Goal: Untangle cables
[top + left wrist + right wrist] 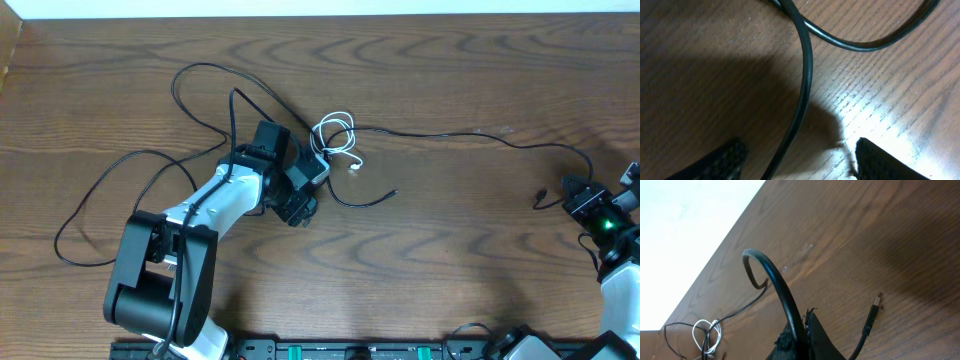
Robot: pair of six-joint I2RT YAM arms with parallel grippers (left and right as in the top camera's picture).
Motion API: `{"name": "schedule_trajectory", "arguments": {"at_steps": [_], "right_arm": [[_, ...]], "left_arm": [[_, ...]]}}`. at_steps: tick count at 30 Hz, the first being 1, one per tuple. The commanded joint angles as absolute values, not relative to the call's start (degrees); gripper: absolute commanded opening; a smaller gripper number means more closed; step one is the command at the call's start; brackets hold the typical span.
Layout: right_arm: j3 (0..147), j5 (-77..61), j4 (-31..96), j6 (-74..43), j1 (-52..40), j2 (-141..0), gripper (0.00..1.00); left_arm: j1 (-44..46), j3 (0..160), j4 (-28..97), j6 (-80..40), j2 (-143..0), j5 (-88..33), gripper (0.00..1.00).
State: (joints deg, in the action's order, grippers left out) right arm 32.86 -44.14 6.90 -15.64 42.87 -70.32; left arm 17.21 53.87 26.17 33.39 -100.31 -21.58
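The long black cord (pixel 440 133) runs from loops at the left across the table to the right. The short white cord (pixel 336 140) lies coiled at the centre, crossed by the black cord. My left gripper (pixel 302 208) is just below and left of the white coil. In the left wrist view it (pixel 800 155) is open and low over the wood, with the black cord (pixel 802 90) passing between its fingers. My right gripper (pixel 574 186) (pixel 805 330) is shut on the black cord (pixel 775 280), which arcs up from its fingers. A plug end (pixel 874 307) lies beside it.
Another loose end of the black cord (pixel 393 193) lies on the wood right of the left gripper. Wide black loops (pixel 100 190) spread at the left around the left arm. The table's far edge (pixel 320 15) meets a white surface.
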Motion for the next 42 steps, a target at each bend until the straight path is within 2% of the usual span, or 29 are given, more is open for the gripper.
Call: {"name": "schedule_trajectory", "arguments": {"at_steps": [1,3,6,7,15,19,25,29,33,42], "right_arm": [[33.10,-44.51,7.14,-14.48,42.28,-69.65,0.01],[33.10,-44.51,7.14,-14.48,42.28,-69.65,0.01],[33.10,-44.51,7.16,-14.48,42.26,-69.65,0.01],[33.10,-44.51,7.18,-14.50,42.28,-69.65,0.01],[33.10,-44.51,7.31,-14.50,42.28,-69.65,0.01],[33.10,-44.51,7.31,-14.48,42.28,-69.65,0.01],[33.10,-44.51,7.33,-14.48,42.26,-69.65,0.01],[33.10,-44.51,7.33,-14.48,42.28,-69.65,0.01],[33.10,-44.51,7.33,-14.48,42.26,-69.65,0.01],[33.10,-44.51,7.33,-14.48,42.28,-69.65,0.01]], "left_arm": [[17.19,53.45,25.80,34.04,-100.64,-22.28,0.61],[17.19,53.45,25.80,34.06,-100.64,-22.28,0.52],[17.19,53.45,25.80,34.04,-100.64,-22.28,0.28],[17.19,53.47,25.56,33.98,-100.64,-22.31,0.08],[17.19,54.02,21.80,25.34,-100.25,-27.33,0.08],[17.19,54.50,15.88,15.20,-99.53,-34.68,0.08],[17.23,54.50,0.27,-4.86,-99.31,-47.35,0.08],[17.56,54.50,-8.45,-15.66,-99.33,-46.87,0.08],[18.63,54.50,-12.62,-18.52,-99.33,-44.69,0.08],[25.34,54.50,-12.97,-19.38,-99.33,-32.95,0.08]]}}
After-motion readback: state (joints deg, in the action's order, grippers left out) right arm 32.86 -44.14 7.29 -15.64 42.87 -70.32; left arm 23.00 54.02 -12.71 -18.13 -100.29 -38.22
